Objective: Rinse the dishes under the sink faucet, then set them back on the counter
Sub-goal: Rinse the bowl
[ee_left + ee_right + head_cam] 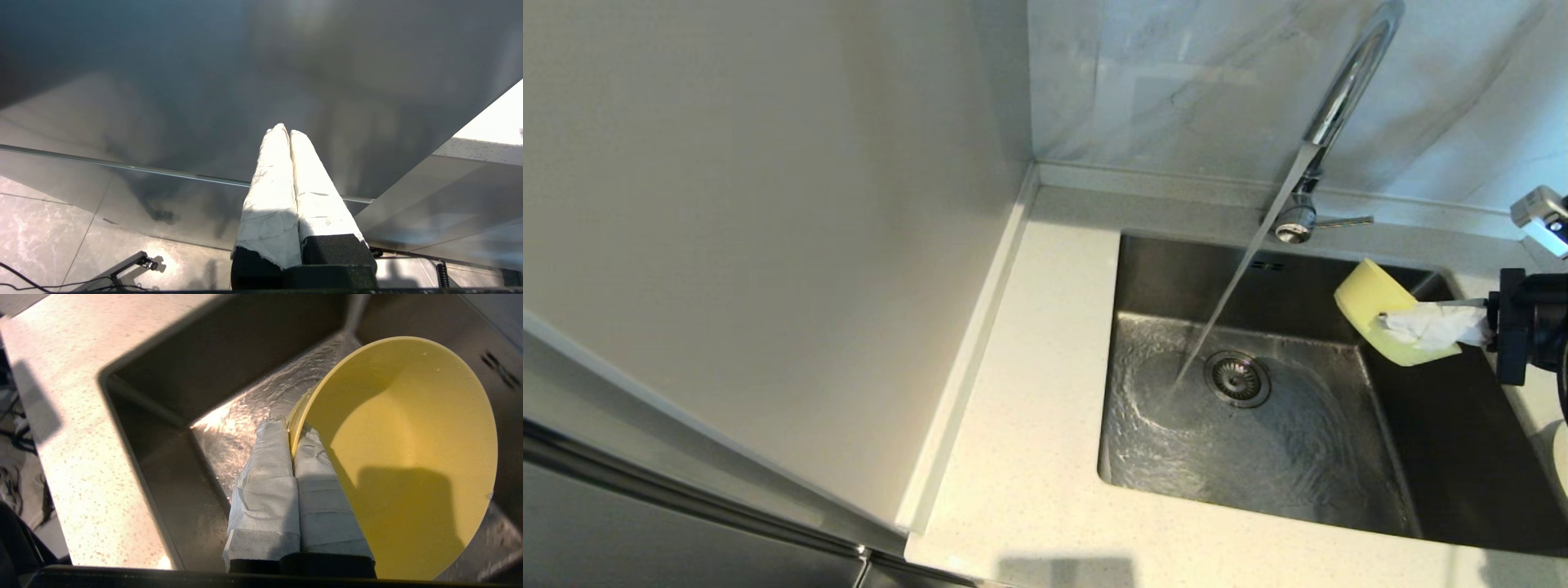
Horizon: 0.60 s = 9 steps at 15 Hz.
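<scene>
- So the right gripper has its jaws pinched on the rim of the small pale yellow round bowl, one padded finger inside the rim, one outside.
- It's holding the bowl tilted on its side in the air, over the right end of the deep brushed stainless-steel sink, not touching the basin as far as I can see.
- The tall curved chrome faucet is running. The stream of water slants down and lands just beside the round metal drain strainer, well to the left of the bowl.
- A few droplets sit inside the bowl, so it's been wetted, but whether it's on its way to the stream to rinse, mid-rinse, or about to be set back down, I honestly can't say.
- Once the rinse is done, the next move is carrying it out to the off-white speckled stone surface and getting it upright before letting go. That thin rim grip looks like it could slip when wet.
- Left gripper is parked away from the sink by a grey cabinet panel, jaws closed on nothing.
</scene>
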Available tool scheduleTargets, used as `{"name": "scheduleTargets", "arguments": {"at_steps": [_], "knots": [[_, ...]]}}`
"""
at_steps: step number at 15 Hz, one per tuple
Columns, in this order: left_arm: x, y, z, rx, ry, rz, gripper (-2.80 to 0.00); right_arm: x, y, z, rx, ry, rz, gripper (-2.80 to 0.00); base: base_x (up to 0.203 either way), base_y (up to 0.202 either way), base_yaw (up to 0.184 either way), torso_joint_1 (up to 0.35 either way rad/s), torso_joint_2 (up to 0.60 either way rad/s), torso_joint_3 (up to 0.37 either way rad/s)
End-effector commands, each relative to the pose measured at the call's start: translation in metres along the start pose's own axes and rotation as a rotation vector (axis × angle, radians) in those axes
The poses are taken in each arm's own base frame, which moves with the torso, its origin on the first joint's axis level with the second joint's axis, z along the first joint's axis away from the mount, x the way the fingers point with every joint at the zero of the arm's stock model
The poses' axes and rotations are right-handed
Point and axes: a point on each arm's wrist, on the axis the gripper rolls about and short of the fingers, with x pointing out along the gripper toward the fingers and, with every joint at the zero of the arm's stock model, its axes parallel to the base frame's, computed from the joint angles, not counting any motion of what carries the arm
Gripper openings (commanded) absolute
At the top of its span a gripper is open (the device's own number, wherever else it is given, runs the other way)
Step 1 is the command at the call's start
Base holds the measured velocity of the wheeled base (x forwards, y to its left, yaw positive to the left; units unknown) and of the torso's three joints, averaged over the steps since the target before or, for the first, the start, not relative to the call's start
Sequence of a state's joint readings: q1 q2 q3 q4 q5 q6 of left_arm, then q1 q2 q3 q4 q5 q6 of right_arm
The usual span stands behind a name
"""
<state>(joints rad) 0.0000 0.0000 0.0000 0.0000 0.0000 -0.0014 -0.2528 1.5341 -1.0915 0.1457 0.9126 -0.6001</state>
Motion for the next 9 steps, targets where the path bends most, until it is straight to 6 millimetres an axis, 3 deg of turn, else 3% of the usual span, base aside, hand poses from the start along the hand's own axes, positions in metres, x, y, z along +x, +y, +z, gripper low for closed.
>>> {"name": "scheduleTargets", "arguments": {"at_steps": [1, 5, 9], "knots": [[0.0, 0.0, 0.0, 0.0, 0.001, 0.0, -2.8, 0.008, 0.014, 0.011, -0.058, -0.017, 0.05, -2.8, 0.0, 0.0, 0.0, 0.0, 0.0, 0.0], [0.0, 0.0, 0.0, 0.0, 0.0, 0.0, -2.8, 0.037, 0.022, 0.026, -0.168, -0.052, 0.092, -2.8, 0.0, 0.0, 0.0, 0.0, 0.0, 0.0], [0.0, 0.0, 0.0, 0.0, 0.0, 0.0, -2.8, 0.058, 0.036, 0.027, -0.177, -0.05, 0.182, -2.8, 0.0, 0.0, 0.0, 0.0, 0.0, 0.0]]}}
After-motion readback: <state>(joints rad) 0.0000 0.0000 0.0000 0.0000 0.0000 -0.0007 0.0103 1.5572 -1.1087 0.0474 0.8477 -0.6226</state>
